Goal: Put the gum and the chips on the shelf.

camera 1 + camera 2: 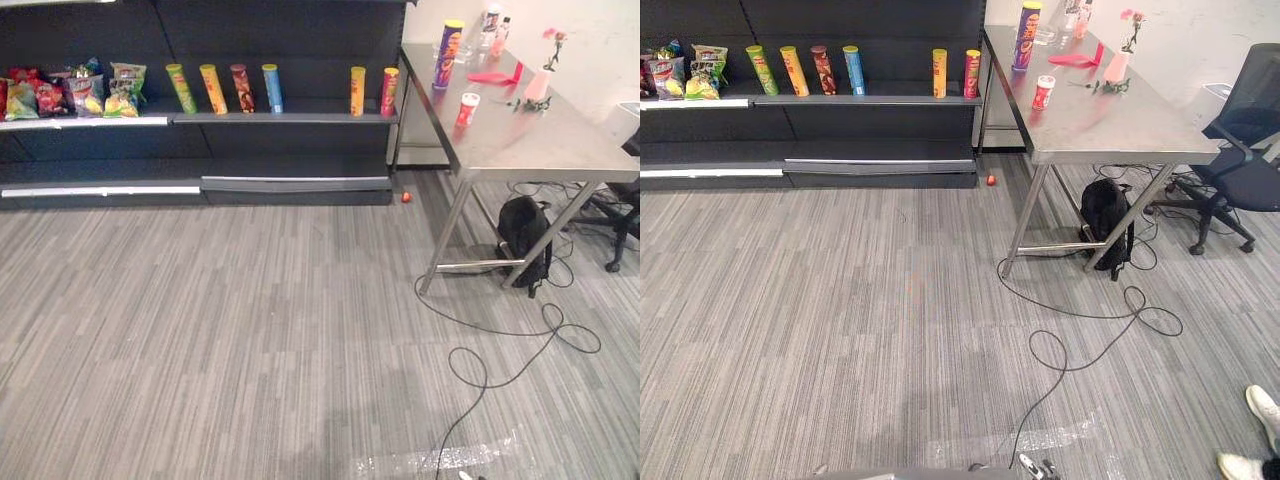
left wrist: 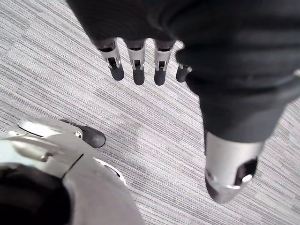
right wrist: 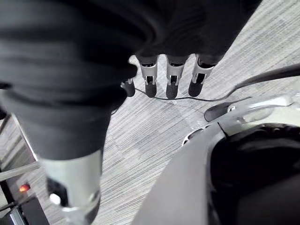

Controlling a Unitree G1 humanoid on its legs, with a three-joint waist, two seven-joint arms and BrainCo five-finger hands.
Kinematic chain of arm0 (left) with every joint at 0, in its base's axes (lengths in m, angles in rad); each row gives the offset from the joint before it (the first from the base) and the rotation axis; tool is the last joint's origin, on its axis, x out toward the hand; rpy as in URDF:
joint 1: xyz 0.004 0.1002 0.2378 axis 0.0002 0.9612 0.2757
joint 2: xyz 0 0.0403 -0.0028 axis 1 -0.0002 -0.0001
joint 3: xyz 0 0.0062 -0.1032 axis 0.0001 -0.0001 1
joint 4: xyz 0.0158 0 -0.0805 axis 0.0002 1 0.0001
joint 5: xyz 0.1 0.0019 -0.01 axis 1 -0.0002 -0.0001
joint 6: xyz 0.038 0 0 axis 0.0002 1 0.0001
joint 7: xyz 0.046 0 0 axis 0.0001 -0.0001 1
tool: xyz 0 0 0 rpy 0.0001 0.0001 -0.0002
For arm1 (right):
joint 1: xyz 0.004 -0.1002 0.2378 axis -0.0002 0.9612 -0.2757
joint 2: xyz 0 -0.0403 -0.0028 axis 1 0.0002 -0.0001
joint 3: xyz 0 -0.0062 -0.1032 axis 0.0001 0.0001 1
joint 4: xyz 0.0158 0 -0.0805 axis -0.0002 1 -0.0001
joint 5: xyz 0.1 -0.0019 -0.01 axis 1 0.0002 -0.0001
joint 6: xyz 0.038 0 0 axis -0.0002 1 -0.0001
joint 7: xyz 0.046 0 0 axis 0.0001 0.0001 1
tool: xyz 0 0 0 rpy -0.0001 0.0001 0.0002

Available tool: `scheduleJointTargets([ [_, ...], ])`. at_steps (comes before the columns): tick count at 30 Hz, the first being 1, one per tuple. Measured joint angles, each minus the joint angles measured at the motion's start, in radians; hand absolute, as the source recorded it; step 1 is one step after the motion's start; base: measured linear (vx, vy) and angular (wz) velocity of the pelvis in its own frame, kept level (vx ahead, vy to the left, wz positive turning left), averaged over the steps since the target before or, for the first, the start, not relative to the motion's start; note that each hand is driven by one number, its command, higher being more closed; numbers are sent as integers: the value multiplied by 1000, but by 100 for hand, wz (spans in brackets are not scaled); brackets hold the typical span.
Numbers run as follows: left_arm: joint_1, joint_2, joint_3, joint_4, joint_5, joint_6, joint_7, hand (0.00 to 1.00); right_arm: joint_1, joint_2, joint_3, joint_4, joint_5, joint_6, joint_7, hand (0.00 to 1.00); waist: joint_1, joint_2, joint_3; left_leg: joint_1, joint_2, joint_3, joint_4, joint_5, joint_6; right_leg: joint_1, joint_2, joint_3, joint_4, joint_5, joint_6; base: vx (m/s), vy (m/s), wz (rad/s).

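My left hand (image 2: 137,63) hung at my side over the grey carpet, fingers straight and a little apart, holding nothing. At the upper left of the head views the dark shelf (image 1: 280,118) carried a huddle of snack bags (image 1: 75,92), then a row of tall chip cans (image 1: 213,88) standing spaced along the board. A bare stretch lay between the blue can (image 1: 271,87) and the yellow can (image 1: 357,90), and I judged new stock could go there. At the upper right stood the steel table (image 1: 570,150), and on it the things I was after: the tall purple chips can (image 1: 448,52) upright near its far end, and the small red-and-white gum tub (image 1: 467,108) just below it in the frame, both apart from a pink vase (image 1: 538,86). My right hand (image 3: 171,79) hung likewise, fingers loose, parted and empty. With both hands down and free, I reckoned nothing was picked up yet; the table wanted walking to first.
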Motion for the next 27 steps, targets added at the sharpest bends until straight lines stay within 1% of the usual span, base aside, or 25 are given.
scheduleJointTargets([
  [1, 0, 5, 2, -7, -2, 4, 5, 0, -6, 6, 0, 0, 0, 0, -2, 0, -1, -9, 8, -13, 1, 1, 39, -16, -19, -7, -7, -2, 28, -16, -3, -36, -27, 6],
  [2, -5, 9, 4, -11, -2, 5, 9, 0, -8, 11, 0, -2, 0, -2, -9, 0, -2, -17, 17, -44, 3, 5, 110, -45, -24, -22, -17, -4, 74, -46, -8, -38, -27, 9],
  [3, -6, 8, 9, -13, -4, 5, 10, 0, -9, 11, 0, -2, -2, -4, -17, 0, -2, -15, 21, -62, 9, 10, 158, -68, -25, -33, -19, -5, 98, -59, -9, -55, -17, 5],
  [5, -6, -1, 32, -19, -17, 6, 15, 0, -13, 7, 0, -2, -34, -5, -42, 0, 1, -6, 34, -155, 46, 56, 397, -131, -32, -55, -23, 2, 180, -126, -26, -90, -6, 4],
  [6, -5, -1, 38, -22, -19, 7, 16, 0, -15, 7, 0, -2, -39, -3, -44, 0, 1, -9, 37, -195, 58, 61, 485, -132, -34, -55, -24, 2, 192, -134, -27, -88, -14, 1],
  [7, -3, -9, 49, -35, -21, 7, 25, 0, -15, 0, 1, -3, -39, 4, -42, 0, 1, 1, 41, -274, 90, 60, 663, -121, -34, -56, -17, 5, 214, -147, -31, -71, -17, -3],
  [8, 3, -25, 74, -44, -23, 10, 30, 0, -18, -18, 9, -1, -41, 13, -42, 0, 1, 20, 45, -327, 115, 50, 775, -103, -39, -55, -5, 9, 228, -155, -35, -57, 5, -18],
  [9, 6, -50, 98, -47, -53, 14, 37, 0, -23, -35, 18, 4, -43, 20, -42, 0, 4, 39, 51, -366, 135, 43, 862, -62, -52, -51, 4, 23, 235, -158, -39, -13, 23, -26],
  [10, 4, -57, 105, -47, -88, 19, 41, 0, -30, -41, 21, 6, -58, 21, -43, 0, 6, 44, 64, -395, 139, 42, 907, -8, -69, -41, 5, 30, 243, -158, -42, 45, 11, -21],
  [11, 1, -56, 103, -47, -98, 19, 40, 0, -35, -41, 21, 6, -71, 21, -43, 0, 7, 39, 78, -411, 142, 45, 945, 26, -82, -38, -13, 35, 255, -167, -55, 13, 53, 3],
  [12, -5, -47, 103, -48, -104, 18, 34, 0, -38, -32, 12, 5, -78, 26, -44, 0, 0, 23, 118, -438, 147, 43, 990, 19, -68, -14, -32, 29, 262, -172, -53, -11, 63, 15],
  [13, -5, -53, 109, -46, -112, 20, 30, 0, -32, -31, 2, 3, -77, 27, -45, 0, 0, 32, 123, -444, 149, 41, 959, -29, -54, -8, -38, 28, 262, -173, -51, -46, 102, 13],
  [14, -4, -63, 112, -47, -121, 19, 29, 0, -30, -32, -9, -5, -77, 28, -44, 0, 0, 34, 126, -447, 151, 26, 884, -55, -57, -1, -46, 29, 261, -176, -46, -13, 89, -5],
  [16, 14, -78, 119, -46, -121, 19, 30, 0, -26, -39, -23, -6, -77, 28, -23, 0, -2, 50, 132, -444, 161, -46, 590, -42, -65, -3, -65, 49, 262, -184, -34, 44, 175, -18],
  [17, 17, -80, 121, -46, -121, 19, 31, 0, -26, -40, -23, -8, -77, 27, -19, 0, -2, 50, 132, -443, 166, -73, 520, -32, -71, -7, -69, 56, 262, -186, -31, 121, 251, -28],
  [18, 24, -81, 122, -46, -121, 19, 29, 0, -25, -40, -24, -7, -77, 17, -7, 0, -5, 51, 132, -443, 181, -123, 408, -20, -89, -12, -77, 70, 262, -193, -19, 175, 304, -30],
  [19, 28, -83, 122, -45, -118, 20, 28, 0, -23, -42, -23, -7, -77, 10, 6, 0, -6, 52, 133, -443, 197, -147, 369, -19, -93, -10, -84, 82, 262, -200, -6, 263, 405, -36],
  [20, 37, -87, 121, -43, -109, 21, 27, 0, -18, -47, -23, -8, -77, 6, 17, 0, -6, 59, 134, -440, 230, -145, 371, -20, -94, 10, -94, 107, 264, -220, 26, 260, 381, -24],
  [21, 41, -89, 121, -43, -86, 21, 27, 0, -13, -50, -22, -10, -77, 5, 18, 0, -7, 66, 135, -437, 242, -138, 384, -22, -93, 25, -97, 116, 264, -230, 43, 313, 429, -15],
  [22, 42, -84, 124, -42, -65, 22, 23, 0, -4, -50, -21, -9, -77, 8, 18, 0, -5, 68, 136, -433, 233, -110, 456, 11, -105, 61, -131, 133, 269, -252, 79, 268, 366, -9],
  [23, 47, -83, 128, -43, -51, 21, 20, 0, 1, -50, -20, -7, -79, 8, 18, 0, -3, 63, 129, -437, 210, -101, 497, 9, -106, 74, -159, 138, 265, -261, 90, 342, 467, -17],
  [24, 55, -85, 135, -43, -44, 23, 19, 0, 2, -47, -16, -5, -82, 9, 19, 0, 1, 43, 108, -456, 176, -84, 552, -25, -95, 84, -195, 141, 257, -271, 88, 359, 423, -20],
  [25, 53, -74, 137, -35, -40, 30, 19, 0, -6, -38, -6, -6, -104, 7, 18, 0, 0, 33, 90, -478, 145, -55, 606, -79, -74, 64, -232, 167, 335, -271, 72, 465, 445, -11],
  [26, 35, -60, 143, -21, -38, 38, 15, 0, -11, -20, -14, -7, -118, -4, 11, 0, -5, 24, 86, -475, 109, -41, 635, -114, -45, -4, -259, 174, 536, -272, 70, 421, 309, 4],
  [27, 33, -51, 142, -17, -36, 43, 12, 0, -10, -15, -14, -9, -119, -14, 8, 0, -6, 8, 81, -463, 88, -26, 635, -125, -31, -37, -277, 172, 635, -254, 62, 426, 277, 2],
])
